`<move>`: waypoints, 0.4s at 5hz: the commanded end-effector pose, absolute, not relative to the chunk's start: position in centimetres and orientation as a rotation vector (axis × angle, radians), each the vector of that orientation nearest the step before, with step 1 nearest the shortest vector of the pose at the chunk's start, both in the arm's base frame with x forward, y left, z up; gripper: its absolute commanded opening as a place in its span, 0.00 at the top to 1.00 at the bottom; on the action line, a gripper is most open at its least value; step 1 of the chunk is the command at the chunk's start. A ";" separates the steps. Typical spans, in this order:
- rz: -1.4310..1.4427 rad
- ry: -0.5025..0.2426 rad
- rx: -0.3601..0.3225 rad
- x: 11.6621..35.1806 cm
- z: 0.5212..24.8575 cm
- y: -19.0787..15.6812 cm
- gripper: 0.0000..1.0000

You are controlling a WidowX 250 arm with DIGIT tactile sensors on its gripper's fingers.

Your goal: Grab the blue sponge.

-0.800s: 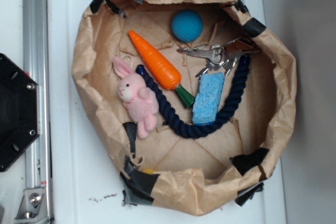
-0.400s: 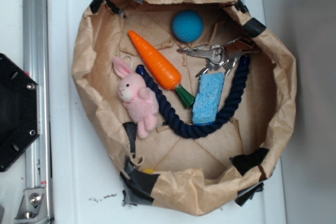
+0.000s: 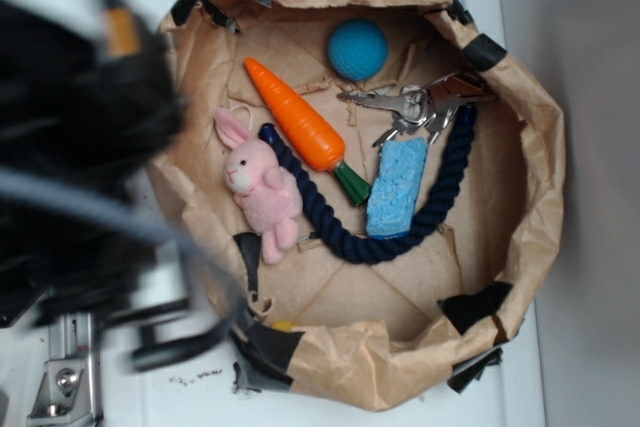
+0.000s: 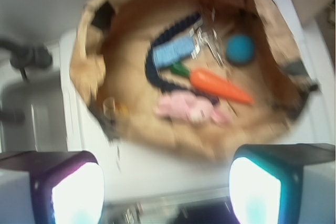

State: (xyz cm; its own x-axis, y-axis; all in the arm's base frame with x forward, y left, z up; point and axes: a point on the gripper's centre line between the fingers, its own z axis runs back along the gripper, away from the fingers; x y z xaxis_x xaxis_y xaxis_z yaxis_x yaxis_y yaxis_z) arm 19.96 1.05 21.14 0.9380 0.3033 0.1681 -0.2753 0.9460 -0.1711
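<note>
Where the white counter [image 3: 130, 347] carries the brown paper bowl [image 3: 545, 157], the blue sponge [image 3: 397, 185] is found lying flat inside it, toward the right edge of the counter. It is bordered by the navy rope [image 3: 330, 222], touched at one corner by the carrot [image 3: 300, 127], and placed just below the keys [image 3: 410, 105]. A pink bunny [image 3: 260, 192] and a blue ball [image 3: 357, 49] are also contained. The gripper [image 4: 165, 190] is held open and empty, well apart from the sponge, over the left edge; the arm [image 3: 70, 137] is blurred.
</note>
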 end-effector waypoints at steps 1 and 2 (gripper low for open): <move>0.601 -0.233 -0.206 25.6 13.3 2.3 0.00; 0.681 -0.174 -0.222 26.9 8.9 2.8 0.00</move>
